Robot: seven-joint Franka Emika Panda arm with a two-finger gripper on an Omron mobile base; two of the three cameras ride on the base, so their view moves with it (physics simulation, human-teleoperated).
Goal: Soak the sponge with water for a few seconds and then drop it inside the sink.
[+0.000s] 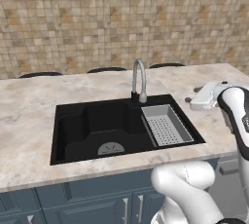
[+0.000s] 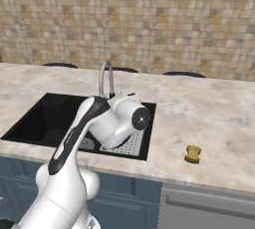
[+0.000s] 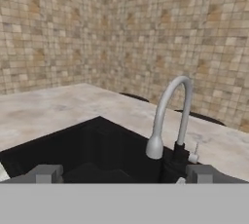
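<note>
Our fingers (image 3: 121, 174) stand open and empty above the sink (image 2: 35, 118), while the sponge (image 2: 192, 154) lies well off to our right on the worktop (image 2: 209, 118).

- Left base view: taken from behind the arm on its left side, high up, looking forward and down over the counter (image 1: 29, 116). The black sink (image 1: 73, 125) sits mid-picture, its faucet (image 1: 139, 79) behind it, the tiled wall (image 1: 121, 18) beyond.
- Right base view: from behind on the right, same downward tilt. The sink (image 2: 35, 118) lies left of centre, partly behind the arm; more counter (image 2: 209, 118) stretches right.
- Hand view: low and close, facing across the basin (image 3: 87, 145) toward the faucet (image 3: 170, 116) and wall (image 3: 121, 28).
- All three share the sink, faucet, counter and wall.
</note>
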